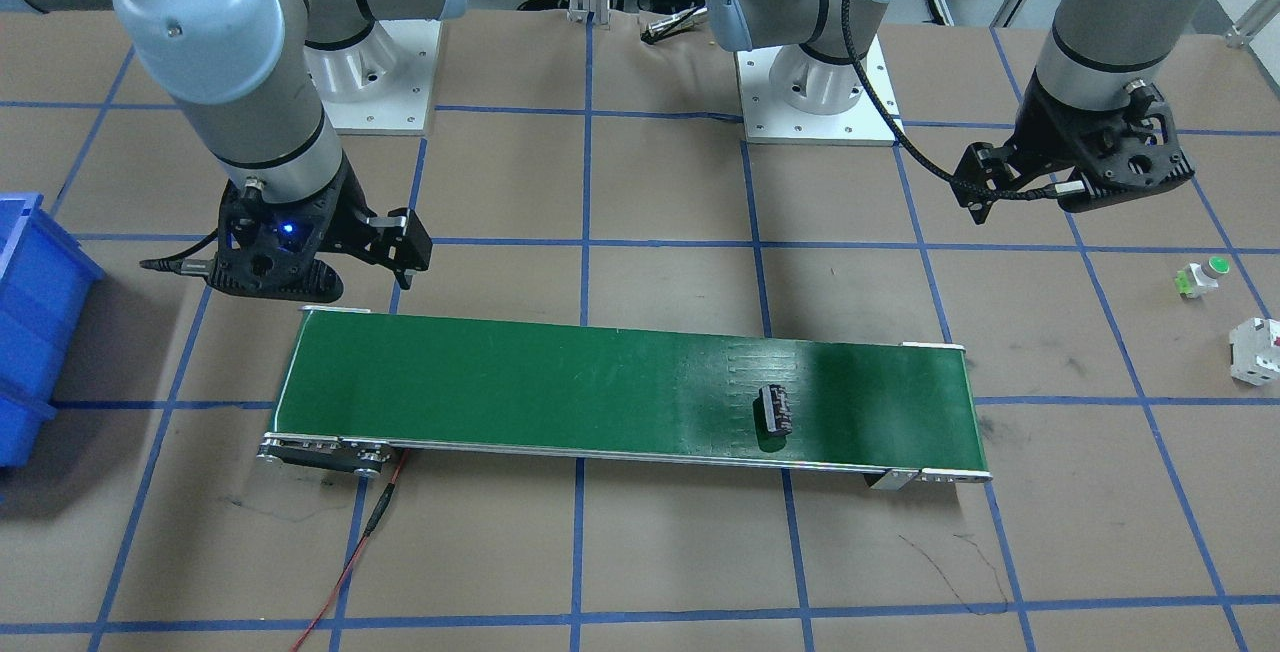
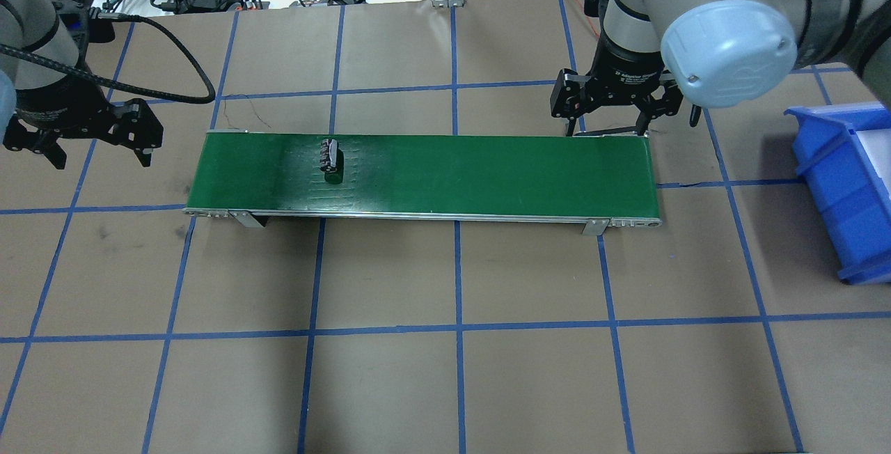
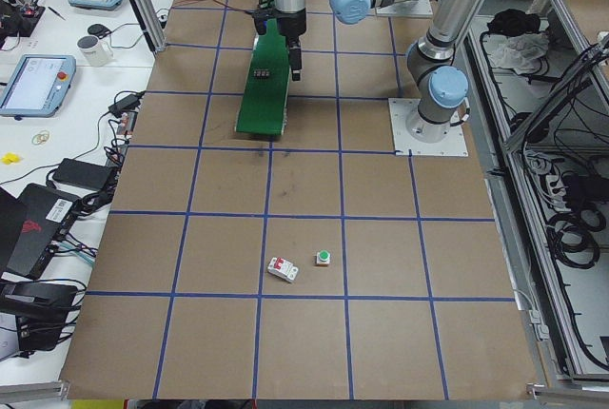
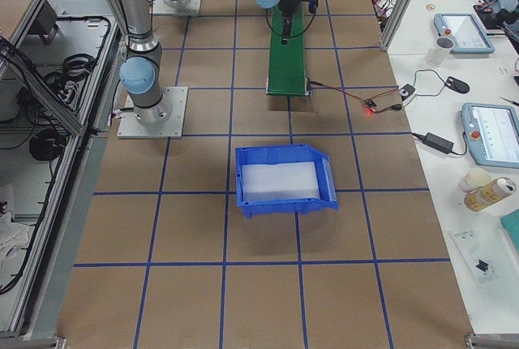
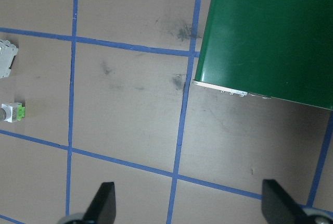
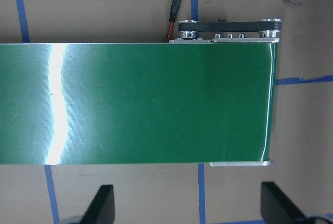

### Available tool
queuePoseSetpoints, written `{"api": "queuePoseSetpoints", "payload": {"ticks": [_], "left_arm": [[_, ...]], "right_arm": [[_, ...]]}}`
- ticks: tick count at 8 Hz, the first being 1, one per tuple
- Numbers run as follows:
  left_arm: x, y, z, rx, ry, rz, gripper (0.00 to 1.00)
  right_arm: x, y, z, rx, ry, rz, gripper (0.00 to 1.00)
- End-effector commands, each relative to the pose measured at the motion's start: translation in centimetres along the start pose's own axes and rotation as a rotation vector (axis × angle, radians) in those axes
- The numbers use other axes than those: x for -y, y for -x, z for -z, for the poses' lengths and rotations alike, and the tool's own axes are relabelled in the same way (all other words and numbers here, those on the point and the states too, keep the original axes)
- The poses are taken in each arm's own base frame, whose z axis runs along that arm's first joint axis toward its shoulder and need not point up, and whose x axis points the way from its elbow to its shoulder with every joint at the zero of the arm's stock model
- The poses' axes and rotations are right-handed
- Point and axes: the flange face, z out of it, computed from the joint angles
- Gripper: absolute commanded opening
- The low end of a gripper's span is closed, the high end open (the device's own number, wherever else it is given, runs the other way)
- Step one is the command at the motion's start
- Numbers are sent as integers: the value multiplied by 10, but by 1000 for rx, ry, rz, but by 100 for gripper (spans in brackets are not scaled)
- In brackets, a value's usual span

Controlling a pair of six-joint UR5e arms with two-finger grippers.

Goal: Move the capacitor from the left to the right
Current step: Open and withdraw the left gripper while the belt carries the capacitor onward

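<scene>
Desk (image 2: 445, 370) in brown paper with a blue tape grid carries a long green conveyor belt (image 2: 487, 175) running crosswise in front of the robot. A blue bin (image 2: 846, 189) sits on the desk past the belt's right end, probably the drop point. The left gripper (image 5: 190, 203) hangs over bare desk just off the belt's left end, fingers spread wide and holding nothing. The right gripper (image 6: 190, 206) hangs above the belt's right end, equally wide and empty. My reading is that it is posted there to meet the part as the belt brings it across. The capacitor (image 2: 331, 159) lies loose on the belt's left third, well apart from both grippers and nearer the belt's far edge than the robot's edge. Its long axis runs across the belt's width, square to the direction of travel, and the pale ribbed face looks turned toward the left end, though that is too small to be sure of. A white breaker (image 1: 1255, 350) and a green-capped button (image 1: 1203, 275) lie on the desk beyond the left end, untouched.
</scene>
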Motion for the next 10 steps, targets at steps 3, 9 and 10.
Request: {"api": "queuePoseSetpoints", "payload": {"ticks": [3, 9, 10], "left_arm": [[-2, 0, 2, 7, -3, -3, 100], [1, 13, -1, 57, 6, 15, 100], [0, 14, -1, 60, 7, 15, 100]], "right_arm": [[22, -22, -28, 27, -35, 41, 100], [23, -22, -29, 37, -37, 39, 100], [24, -22, -31, 37, -35, 38, 100]]}}
